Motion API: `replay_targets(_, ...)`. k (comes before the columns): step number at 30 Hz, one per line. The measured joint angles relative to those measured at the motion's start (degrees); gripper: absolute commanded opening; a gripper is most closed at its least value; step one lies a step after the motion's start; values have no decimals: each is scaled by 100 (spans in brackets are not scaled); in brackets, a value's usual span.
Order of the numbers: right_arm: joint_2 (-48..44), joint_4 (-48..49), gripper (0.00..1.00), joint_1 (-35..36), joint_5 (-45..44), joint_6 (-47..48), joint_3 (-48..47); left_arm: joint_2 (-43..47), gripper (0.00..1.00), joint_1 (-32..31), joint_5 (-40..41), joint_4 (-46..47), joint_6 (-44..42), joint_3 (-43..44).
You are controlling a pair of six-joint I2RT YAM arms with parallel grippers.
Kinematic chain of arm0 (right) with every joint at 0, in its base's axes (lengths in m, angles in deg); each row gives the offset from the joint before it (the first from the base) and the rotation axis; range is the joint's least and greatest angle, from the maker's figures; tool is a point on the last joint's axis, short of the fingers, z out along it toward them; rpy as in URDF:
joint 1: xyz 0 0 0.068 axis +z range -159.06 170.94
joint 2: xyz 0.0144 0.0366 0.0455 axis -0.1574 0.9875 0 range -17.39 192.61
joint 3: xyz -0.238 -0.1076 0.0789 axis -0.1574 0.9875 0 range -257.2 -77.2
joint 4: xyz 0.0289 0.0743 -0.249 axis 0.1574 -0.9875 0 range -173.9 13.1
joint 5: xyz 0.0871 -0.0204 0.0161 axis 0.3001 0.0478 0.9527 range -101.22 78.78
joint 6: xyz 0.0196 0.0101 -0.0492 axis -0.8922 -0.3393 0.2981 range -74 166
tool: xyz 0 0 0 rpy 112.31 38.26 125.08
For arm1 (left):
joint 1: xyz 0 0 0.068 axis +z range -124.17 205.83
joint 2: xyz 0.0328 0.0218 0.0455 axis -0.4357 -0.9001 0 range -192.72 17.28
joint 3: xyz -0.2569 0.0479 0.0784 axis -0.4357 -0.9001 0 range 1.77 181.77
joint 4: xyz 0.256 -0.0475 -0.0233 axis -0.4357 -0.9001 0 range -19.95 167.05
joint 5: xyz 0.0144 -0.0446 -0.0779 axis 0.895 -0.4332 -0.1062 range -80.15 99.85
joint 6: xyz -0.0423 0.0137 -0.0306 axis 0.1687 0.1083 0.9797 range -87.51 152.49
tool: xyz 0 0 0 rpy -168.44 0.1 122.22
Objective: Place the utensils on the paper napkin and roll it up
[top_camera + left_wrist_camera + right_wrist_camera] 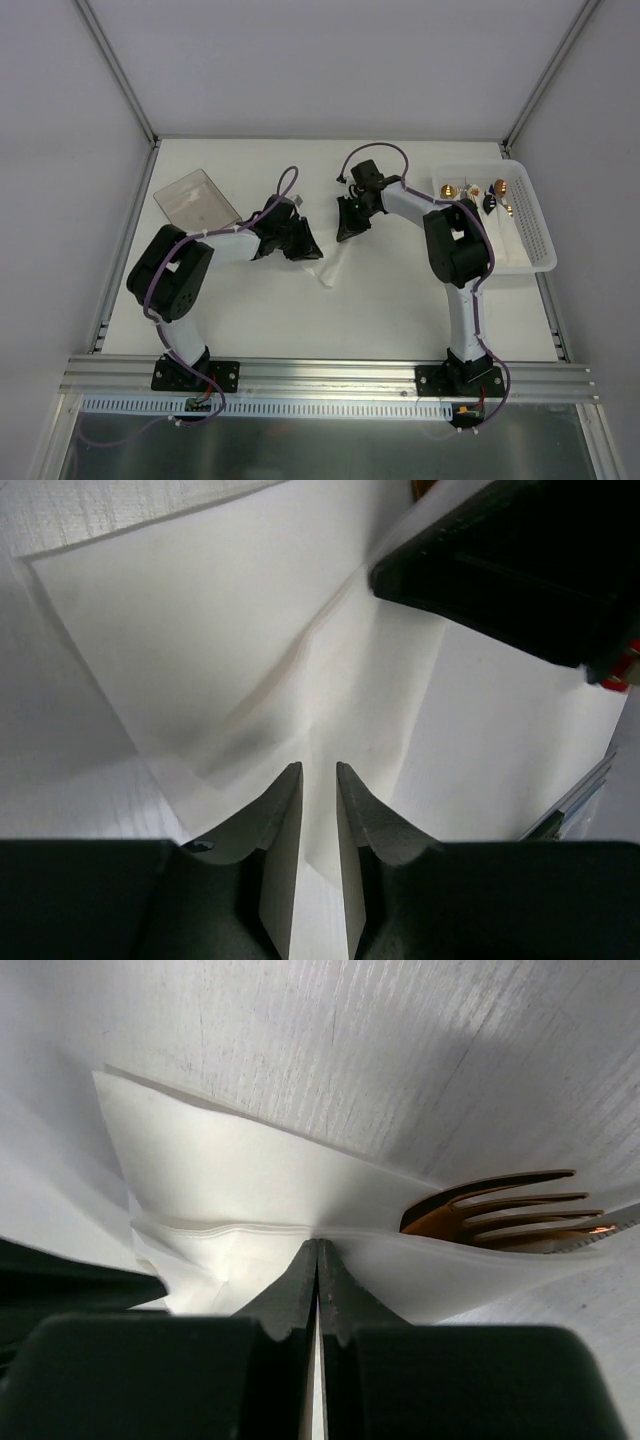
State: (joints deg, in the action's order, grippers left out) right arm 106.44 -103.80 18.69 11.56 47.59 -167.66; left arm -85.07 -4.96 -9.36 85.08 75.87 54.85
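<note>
Well to the left of the napkin (200, 630), a clear plastic box (195, 200) lies flat on the table (400, 310). The left gripper (318, 772) hangs over the napkin's left part with its jaws parted by a narrow slit. A raised crease of the paper runs into that slit, and whether the paper touches the fingers cannot be told. From above, most of the napkin is hidden beneath the two grippers; only a crumpled white corner shows just below them. In the left wrist view a thin grey metal strip (575, 805) pokes out at the napkin's edge, cut off by the frame and too blurred to name. The right gripper (318, 1250) sits at the napkin's right side with its jaws pressed together, pinching a folded-over edge of the paper. Just right of that pinch, the copper tines of a fork (490, 1210) stick out from the fold, and the handle is covered by the paper. Well to the right of the napkin stands a white perforated basket (538, 225). It holds a few small gold pieces, one dark piece and some white strips, all too small to make out.
</note>
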Motion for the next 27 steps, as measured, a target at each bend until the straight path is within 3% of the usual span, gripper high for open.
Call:
replay_targets(8,63,-140,0,0,-7,42,-122,789,22,-79,2,-81,-131,-57)
replay_targets(16,76,-173,0,0,-4,39,-153,501,18,-446,-48,-20,-24,-127)
replay_targets(27,140,-284,1,-15,48,44,-256,-136,11,-444,-153,149,271,-129)
